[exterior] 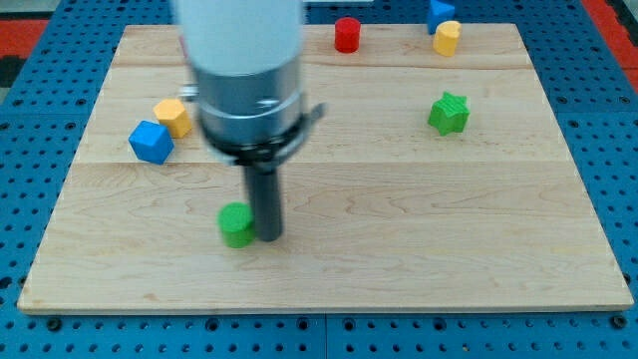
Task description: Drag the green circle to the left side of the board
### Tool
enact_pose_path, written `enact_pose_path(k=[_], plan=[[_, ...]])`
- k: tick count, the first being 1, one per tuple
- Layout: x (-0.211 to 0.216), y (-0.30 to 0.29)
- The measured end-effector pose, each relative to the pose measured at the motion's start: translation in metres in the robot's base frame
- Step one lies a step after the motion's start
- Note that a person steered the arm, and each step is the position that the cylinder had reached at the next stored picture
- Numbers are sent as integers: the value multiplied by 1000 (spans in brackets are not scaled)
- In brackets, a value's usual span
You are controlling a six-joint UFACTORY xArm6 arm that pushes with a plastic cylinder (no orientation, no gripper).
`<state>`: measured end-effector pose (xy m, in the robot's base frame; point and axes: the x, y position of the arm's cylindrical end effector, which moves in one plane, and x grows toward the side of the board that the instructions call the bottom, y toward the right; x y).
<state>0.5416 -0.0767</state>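
Note:
The green circle [235, 224] is a small green cylinder lying on the wooden board [399, 239], left of centre and near the view's bottom. My tip [266, 237] stands right against its right side, touching or nearly touching it. The rod rises to the arm's grey and white body, which hides part of the board above it.
A blue cube [151, 142] and a yellow block [174, 117] lie together at the left. A green star block [449, 113] lies at the right. A red cylinder [346, 34], a yellow block [447, 38] and a blue block [440, 12] lie along the top edge.

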Motion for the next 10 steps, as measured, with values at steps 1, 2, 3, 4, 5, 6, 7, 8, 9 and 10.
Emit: enact_pose_path(k=[1,2,3,4,5,6,7,8,9,10], plan=[[6,-33],[5,-96],[1,-121],[1,-90],[-18,-25],[-37,-60],[-46,-105],[-47,-131],[-55,-108],[-56,-106]])
